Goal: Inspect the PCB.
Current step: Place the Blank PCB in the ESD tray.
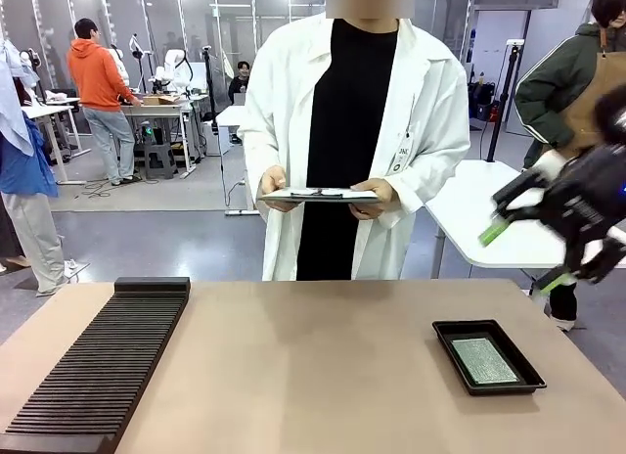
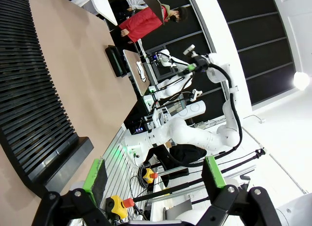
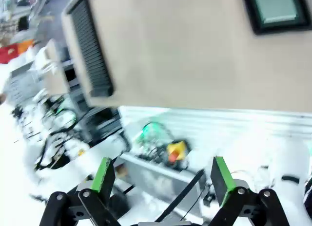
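My right gripper hangs in the air at the right edge of the front view, blurred, its two green-padded fingers spread apart with nothing between them. In the right wrist view the same right gripper shows both pads wide apart and bare, and the whole frame is smeared. Below these fingers, on the flat tan table, sits the shallow black rectangular tray. The PCB, a thin flat green board with a speckled grey-green face, lies flat inside that tray, well apart from the fingertips. The right wrist view puts the tray and the board at the top right, far beyond the pads.

My left gripper shows in the left wrist view with its green pads spread wide and empty. Just beside the left-hand pad lies the end of the long black ribbed rack, which rests on the table. In the front view this rack runs along the table's left side, well apart from the tray.

Beyond the table's far edge stands a person in a white lab coat, holding a white-paper clipboard level in both hands.
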